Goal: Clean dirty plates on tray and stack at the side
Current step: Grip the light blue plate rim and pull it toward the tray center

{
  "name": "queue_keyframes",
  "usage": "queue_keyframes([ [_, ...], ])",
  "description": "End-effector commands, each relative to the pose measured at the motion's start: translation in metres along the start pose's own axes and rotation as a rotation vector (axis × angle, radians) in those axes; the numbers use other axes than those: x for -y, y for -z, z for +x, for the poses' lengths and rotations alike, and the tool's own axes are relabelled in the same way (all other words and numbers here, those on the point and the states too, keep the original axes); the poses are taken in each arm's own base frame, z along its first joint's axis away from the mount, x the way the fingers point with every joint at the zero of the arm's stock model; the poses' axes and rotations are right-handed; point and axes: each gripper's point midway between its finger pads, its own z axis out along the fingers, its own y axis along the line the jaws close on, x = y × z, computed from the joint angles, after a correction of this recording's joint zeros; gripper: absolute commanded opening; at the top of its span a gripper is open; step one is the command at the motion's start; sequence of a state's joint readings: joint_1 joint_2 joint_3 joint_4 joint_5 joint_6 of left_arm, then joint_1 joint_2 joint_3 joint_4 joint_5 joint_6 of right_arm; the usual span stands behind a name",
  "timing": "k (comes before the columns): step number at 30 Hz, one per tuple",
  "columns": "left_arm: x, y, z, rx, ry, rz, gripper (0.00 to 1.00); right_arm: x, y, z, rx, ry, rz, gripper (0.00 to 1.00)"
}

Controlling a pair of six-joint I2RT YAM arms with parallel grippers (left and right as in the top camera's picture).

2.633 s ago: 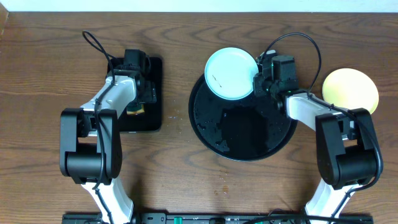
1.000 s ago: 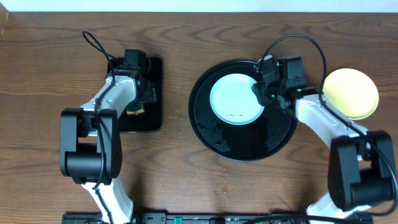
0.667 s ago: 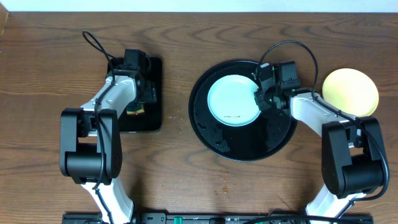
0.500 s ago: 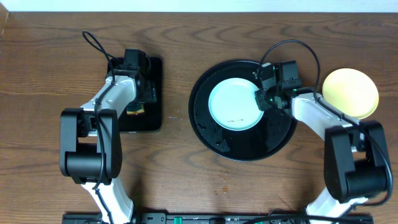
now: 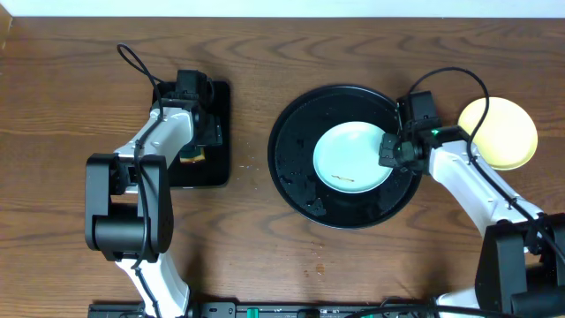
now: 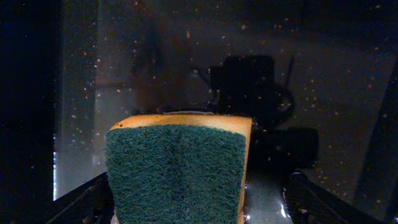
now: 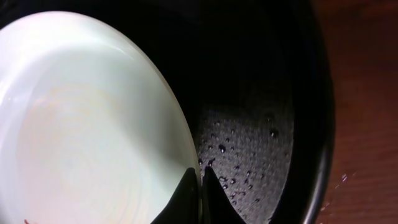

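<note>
A pale mint-blue plate (image 5: 353, 156) lies on the round black tray (image 5: 296, 168), right of its middle, with a brown smear near its front rim. My right gripper (image 5: 386, 152) is shut on the plate's right rim. The right wrist view shows the fingertips (image 7: 200, 171) pinched on the plate (image 7: 81, 124) edge over the wet tray (image 7: 249, 143). A pale yellow plate (image 5: 499, 132) rests on the wood table to the right. My left gripper (image 5: 199, 140) is open over a green-faced sponge (image 6: 177, 174), which stands between its spread fingers (image 6: 87, 200).
The sponge (image 5: 192, 157) sits in a small rectangular black tray (image 5: 221, 106) at the left. Water drops speckle the round tray's floor. Bare wood-grain tabletop (image 5: 353, 274) runs along the front and between the two trays.
My right gripper has closed on the mint-blue plate's rim and has slid the plate right and toward the front of the round tray. The left arm has not moved.
</note>
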State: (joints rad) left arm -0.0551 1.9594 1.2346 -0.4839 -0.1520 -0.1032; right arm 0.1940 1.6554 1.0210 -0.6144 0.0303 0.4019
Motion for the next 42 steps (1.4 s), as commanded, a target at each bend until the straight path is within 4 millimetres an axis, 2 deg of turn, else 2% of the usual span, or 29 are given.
queue_keyframes([
  [1,0.000,-0.001,0.002,-0.009,-0.014,0.004,0.86,0.009,-0.004,0.003,0.002,-0.133,0.029,0.01],
  [2,0.000,-0.001,0.002,-0.009,-0.014,0.004,0.86,0.008,-0.004,0.000,0.015,-0.133,0.025,0.01],
  [3,0.000,-0.001,0.002,-0.009,-0.014,0.004,0.86,0.007,-0.004,-0.003,0.027,-0.131,0.019,0.07],
  [5,0.000,-0.001,0.002,-0.009,-0.014,0.004,0.86,0.003,-0.004,-0.012,0.062,-0.080,0.003,0.33],
  [10,0.000,-0.001,0.002,-0.009,-0.014,0.004,0.86,0.000,-0.003,-0.024,0.108,0.110,-0.006,0.61],
  [12,0.000,-0.001,0.002,-0.009,-0.014,0.004,0.86,0.002,-0.003,-0.023,0.103,0.175,0.001,0.63],
  [14,0.000,-0.001,0.002,-0.009,-0.014,0.004,0.86,0.006,-0.003,-0.021,0.090,0.236,0.007,0.61],
  [18,0.000,-0.001,0.002,-0.009,-0.014,0.004,0.86,0.006,-0.004,-0.020,0.078,0.352,-0.023,0.49],
  [22,0.000,-0.001,0.002,-0.009,-0.014,0.004,0.86,-0.007,-0.005,-0.027,0.110,0.443,-0.125,0.56],
  [25,0.000,-0.001,0.002,-0.009,-0.014,0.004,0.86,-0.008,-0.010,-0.039,0.151,0.438,-0.138,0.56],
  [28,0.000,-0.001,0.002,-0.009,-0.014,0.004,0.86,-0.010,-0.019,-0.047,0.179,0.456,-0.146,0.53],
  [31,0.000,-0.001,0.002,-0.009,-0.014,0.004,0.86,-0.021,-0.031,-0.044,0.173,0.531,-0.205,0.52],
  [36,0.000,-0.001,0.002,-0.009,-0.014,0.004,0.86,-0.021,-0.056,-0.040,0.147,0.540,-0.211,0.47],
  [39,0.000,-0.001,0.002,-0.009,-0.014,0.004,0.86,-0.021,-0.057,-0.040,0.146,0.539,-0.210,0.26],
  [42,0.000,-0.001,0.002,-0.009,-0.014,0.004,0.86,-0.022,-0.048,-0.045,0.164,0.537,-0.211,0.02],
])
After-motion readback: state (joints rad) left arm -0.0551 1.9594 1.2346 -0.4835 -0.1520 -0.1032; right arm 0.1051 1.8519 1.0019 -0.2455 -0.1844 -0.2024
